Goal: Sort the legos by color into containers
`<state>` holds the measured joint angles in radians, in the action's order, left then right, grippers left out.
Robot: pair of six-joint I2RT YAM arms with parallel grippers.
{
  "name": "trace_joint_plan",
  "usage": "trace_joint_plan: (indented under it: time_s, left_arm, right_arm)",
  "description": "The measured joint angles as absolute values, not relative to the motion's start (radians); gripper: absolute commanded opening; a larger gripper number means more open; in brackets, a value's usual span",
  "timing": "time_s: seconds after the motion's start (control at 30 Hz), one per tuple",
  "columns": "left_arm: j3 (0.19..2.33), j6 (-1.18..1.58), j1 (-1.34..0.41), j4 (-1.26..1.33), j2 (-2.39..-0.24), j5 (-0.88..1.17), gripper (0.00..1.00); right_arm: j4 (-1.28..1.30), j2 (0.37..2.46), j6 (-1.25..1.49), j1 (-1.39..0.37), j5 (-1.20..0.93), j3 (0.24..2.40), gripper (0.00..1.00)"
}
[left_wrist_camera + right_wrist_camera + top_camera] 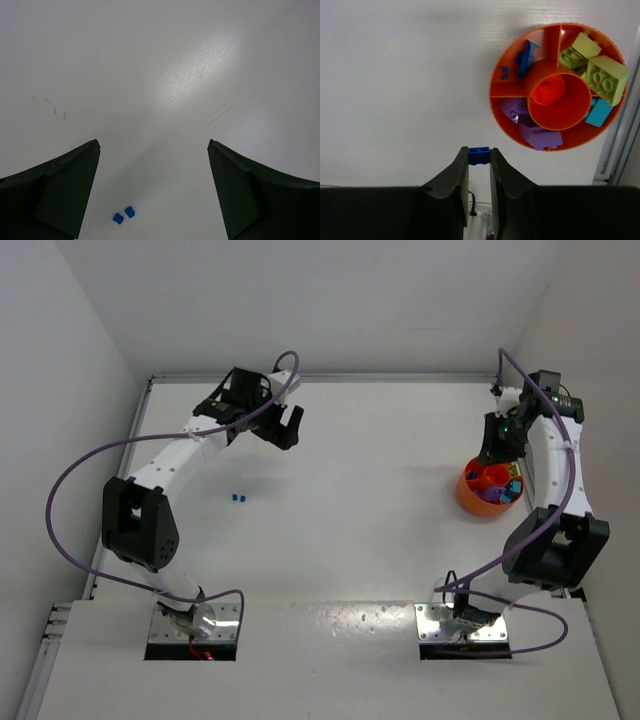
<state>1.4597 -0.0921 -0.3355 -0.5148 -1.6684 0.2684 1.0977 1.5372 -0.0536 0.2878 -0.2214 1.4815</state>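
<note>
Top external view: at left, the left jaws stand spread wide and empty above the white bench (pixel 360 520), with two blue legos (pixel 238 498) lying loose nearby. At right, the right jaws pinch one blue brick (pixel 479 155) close to the orange tub (pixel 468 498), whose compartments hold sorted bricks (pixel 600 77) in blue, purple, lime, teal and orange.

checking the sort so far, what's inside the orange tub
Inside the tub: an orange brick in the centre cup; around it, grouped by colour, blue bricks, lime green bricks, teal bricks and purple bricks. Anything beneath them is covered.
</note>
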Motion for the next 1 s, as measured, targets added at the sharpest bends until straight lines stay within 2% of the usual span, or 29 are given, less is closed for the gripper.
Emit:
trace_joint_plan:
  time_s: [0.4, 1.0]
  left_arm:
    - [1.460, -0.055, -0.327, -0.533, -1.669, 0.245, 0.99]
    - [1.460, -0.001, -0.325, -0.536, -1.701, 0.190, 1.00]
  right_arm:
    - [1.083, 1.697, -0.067, 0.280, -0.040, 1.515, 0.00]
    - [1.018, 1.824, -0.068, 0.212, 0.036, 1.595, 0.00]
